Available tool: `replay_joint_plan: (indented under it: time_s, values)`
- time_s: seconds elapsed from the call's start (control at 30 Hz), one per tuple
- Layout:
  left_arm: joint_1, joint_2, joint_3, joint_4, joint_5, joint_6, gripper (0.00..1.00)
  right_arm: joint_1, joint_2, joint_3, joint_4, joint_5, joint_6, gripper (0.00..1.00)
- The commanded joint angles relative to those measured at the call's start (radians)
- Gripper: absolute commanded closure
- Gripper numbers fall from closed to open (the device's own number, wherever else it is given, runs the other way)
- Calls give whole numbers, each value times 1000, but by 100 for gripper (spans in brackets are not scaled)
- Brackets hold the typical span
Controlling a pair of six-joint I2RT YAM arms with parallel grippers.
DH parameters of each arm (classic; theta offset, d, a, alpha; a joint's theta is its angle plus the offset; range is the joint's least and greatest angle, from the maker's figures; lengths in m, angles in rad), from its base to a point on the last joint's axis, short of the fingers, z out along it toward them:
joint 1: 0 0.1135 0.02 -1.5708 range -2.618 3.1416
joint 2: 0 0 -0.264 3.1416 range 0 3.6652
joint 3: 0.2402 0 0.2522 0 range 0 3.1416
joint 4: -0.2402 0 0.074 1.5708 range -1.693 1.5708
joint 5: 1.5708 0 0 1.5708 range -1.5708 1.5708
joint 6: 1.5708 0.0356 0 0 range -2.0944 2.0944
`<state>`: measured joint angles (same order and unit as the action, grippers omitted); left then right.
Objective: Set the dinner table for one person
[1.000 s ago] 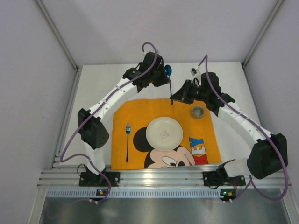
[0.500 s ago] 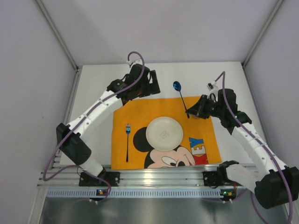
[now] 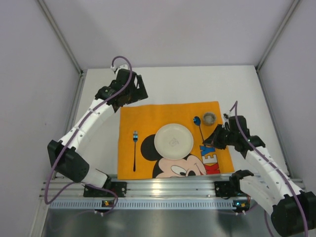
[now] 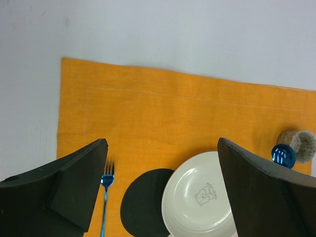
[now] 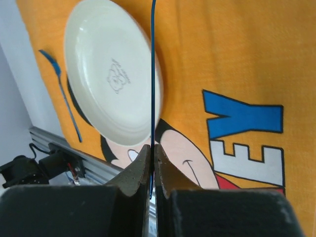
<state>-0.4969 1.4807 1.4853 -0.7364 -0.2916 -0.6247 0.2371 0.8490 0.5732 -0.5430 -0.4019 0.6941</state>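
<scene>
A thin blue spoon [image 3: 199, 127] is held over the orange Mickey Mouse cloth [image 3: 148, 116], just right of the white plate [image 3: 174, 140]. My right gripper [image 3: 211, 141] is shut on the end of the handle. In the right wrist view the spoon's handle [image 5: 153, 74] runs straight up from that shut gripper [image 5: 152, 148], past the plate [image 5: 111, 74]. A blue fork [image 3: 135, 148] lies left of the plate. My left gripper [image 3: 129, 93] hangs open and empty over the white dinner table [image 3: 163, 84], beyond the cloth's back left corner. Its wrist view shows the fork [image 4: 105, 197], the plate [image 4: 200, 197] and the spoon's bowl [image 4: 283, 155].
A small cup stands on the cloth's back right corner, just right of the spoon's bowl, and also shows in the left wrist view. Grey walls enclose the table on three sides. The aluminium rail [image 3: 168, 187] holds the arm bases.
My left gripper opened, let go of the spoon and pulled back to the left. My right gripper carried the spoon from the table's back down to the right of the plate.
</scene>
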Motion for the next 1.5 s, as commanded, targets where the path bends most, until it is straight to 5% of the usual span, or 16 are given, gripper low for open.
replay_joint_plan:
  time_s: [0.0, 0.43, 1.23, 1.3, 1.33, 1.47]
  values:
    - [55, -56, -31, -6, 32, 31, 2, -13, -10, -53, -28, 54, 42, 100]
    - [135, -85, -134, 6, 45, 75, 2, -13, 36, -230, 15, 43, 50, 100]
    - [182, -102, -227, 89, 58, 59, 2, 13, 220, -53, -89, -103, -189, 99]
    - [182, -94, -227, 97, 58, 57, 2, 11, 234, -41, -115, -95, -186, 74]
    - [182, -91, -229, 97, 57, 56, 2, 11, 236, -26, -126, -78, -188, 43]
    - [185, -88, -230, 101, 32, 60, 2, 11, 217, 49, -215, 1, -196, 19]
